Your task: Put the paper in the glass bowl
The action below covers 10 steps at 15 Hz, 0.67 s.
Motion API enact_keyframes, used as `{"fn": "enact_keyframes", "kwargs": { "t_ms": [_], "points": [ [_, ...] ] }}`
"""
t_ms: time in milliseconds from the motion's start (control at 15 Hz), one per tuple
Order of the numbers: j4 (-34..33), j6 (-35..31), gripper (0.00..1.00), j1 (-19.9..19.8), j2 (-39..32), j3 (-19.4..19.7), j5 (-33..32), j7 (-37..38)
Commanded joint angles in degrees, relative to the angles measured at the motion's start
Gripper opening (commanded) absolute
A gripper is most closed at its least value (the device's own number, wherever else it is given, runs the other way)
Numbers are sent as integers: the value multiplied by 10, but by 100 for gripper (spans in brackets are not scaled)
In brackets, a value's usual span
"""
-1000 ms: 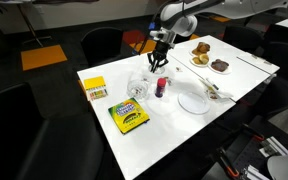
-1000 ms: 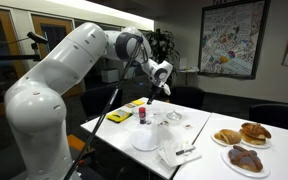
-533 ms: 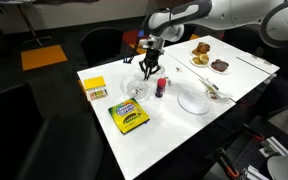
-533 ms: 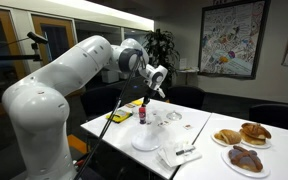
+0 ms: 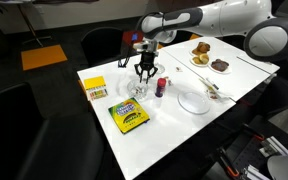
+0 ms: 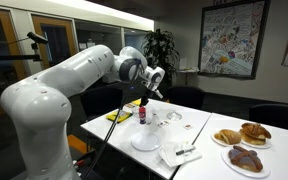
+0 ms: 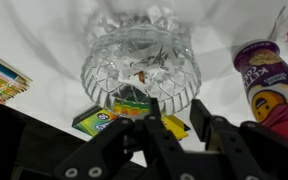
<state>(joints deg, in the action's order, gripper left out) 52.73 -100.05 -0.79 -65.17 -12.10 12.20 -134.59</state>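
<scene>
The glass bowl [image 5: 136, 92], cut clear glass, stands on the white table and fills the top of the wrist view [image 7: 142, 60]. My gripper [image 5: 144, 75] hangs just above it, also in an exterior view [image 6: 150, 96]. In the wrist view the gripper's [image 7: 176, 110] fingers are spread with nothing between them. A white crumpled paper napkin [image 5: 213, 91] with a utensil on it lies beside the white plate [image 5: 194, 101], apart from the gripper; it also shows in an exterior view [image 6: 178, 154]. Some crumpled white paper lies inside the bowl.
A small purple can [image 5: 161, 86] stands right beside the bowl [image 7: 269, 85]. A green-yellow crayon box [image 5: 128, 117] and a yellow box [image 5: 94, 90] lie near the bowl. Plates of pastries [image 5: 210, 57] sit at the far corner. Dark chairs ring the table.
My gripper has moved from over the purple can sideways to just above the glass bowl and come lower. The things on the table have not moved.
</scene>
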Motion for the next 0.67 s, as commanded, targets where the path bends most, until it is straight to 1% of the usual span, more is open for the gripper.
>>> {"fn": "enact_keyframes", "kwargs": {
  "t_ms": [0, 267, 333, 600],
  "points": [
    [-61, 33, 68, 5, -30, -2, -17, -20],
    [-67, 34, 96, 13, -22, 15, -42, -14],
    [-65, 32, 99, 14, -16, 19, -51, -11],
    [-61, 20, 100, 14, 0, 27, -78, -4]
  ]
}}
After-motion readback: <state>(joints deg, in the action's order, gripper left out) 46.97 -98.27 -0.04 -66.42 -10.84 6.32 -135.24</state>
